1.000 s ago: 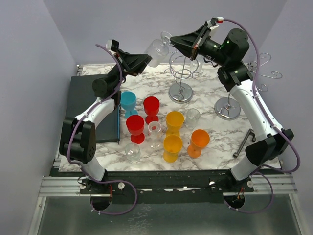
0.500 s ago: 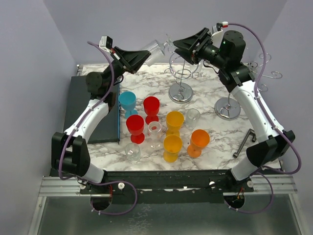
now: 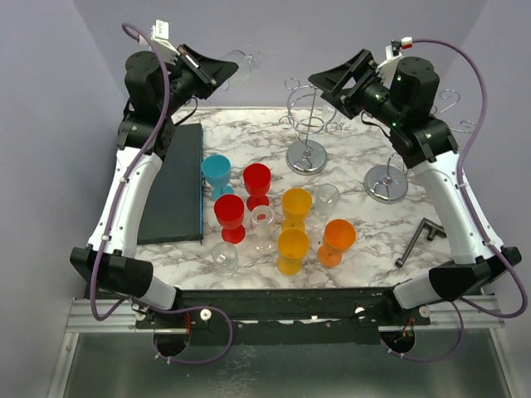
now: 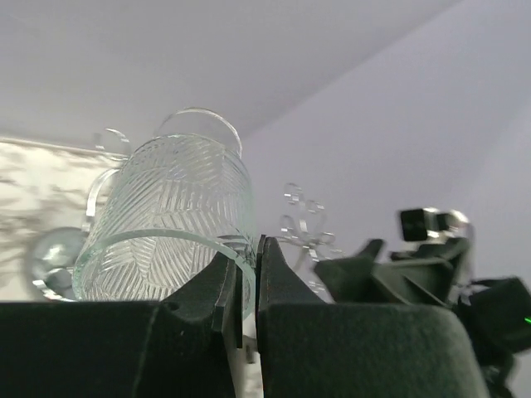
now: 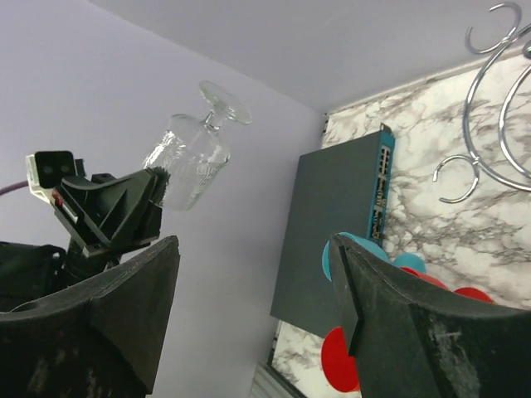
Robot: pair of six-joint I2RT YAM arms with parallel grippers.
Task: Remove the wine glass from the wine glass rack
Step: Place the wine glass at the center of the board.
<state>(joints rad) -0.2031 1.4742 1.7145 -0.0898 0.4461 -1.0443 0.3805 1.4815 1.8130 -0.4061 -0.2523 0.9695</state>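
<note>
Left gripper, held high over the far left corner of the table, has its fingers pinched shut on the rim of a clear glass. The glass juts out past the fingertips, tilted, with its foot outermost. It hangs in the air, well apart from the wire rack, which stands lower, off to that gripper's right. Right gripper hovers near the rack's top, fingers spread wide, holding nothing.

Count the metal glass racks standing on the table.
2. The middle rack stands at the far centre; the right rack stands further right and slightly nearer, partly hidden.
</note>
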